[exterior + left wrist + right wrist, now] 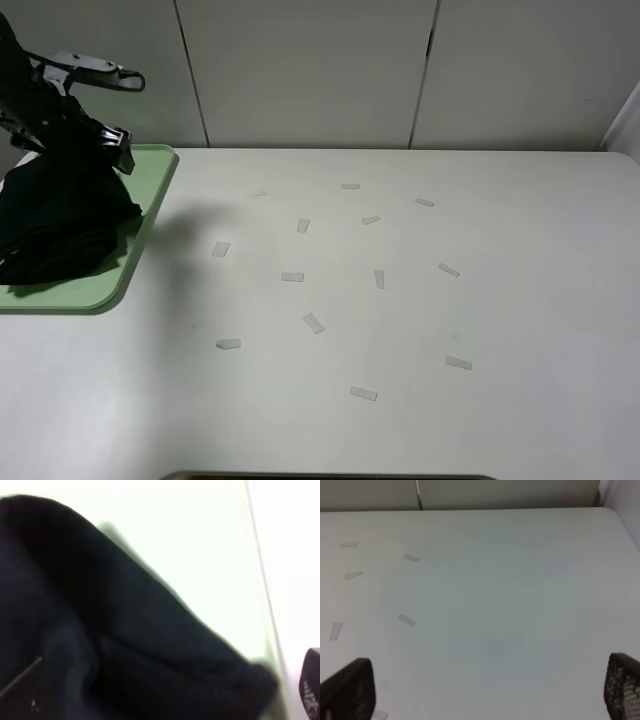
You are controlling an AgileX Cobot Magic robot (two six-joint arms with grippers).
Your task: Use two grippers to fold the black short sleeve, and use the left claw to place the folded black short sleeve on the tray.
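The black short sleeve (55, 225) lies bundled on the pale green tray (150, 190), covering most of it and spilling toward the tray's outer edge; only the tray's corner and the rim nearest the table's middle show bare. The left gripper (112, 150) hangs just above the shirt at the tray's far end. Its jaws stand spread and nothing is pinched between them — the left wrist view shows dark cloth (125, 645) close below, blurred, and bare tray beside it. The right gripper (485, 690) is well away from the tray, over bare white table (400, 330) dotted with small tape marks (292, 277), its fingertips (347, 690) wide apart and empty. Judging from this, folding and placing look finished — only drawing the left arm clear seems left.
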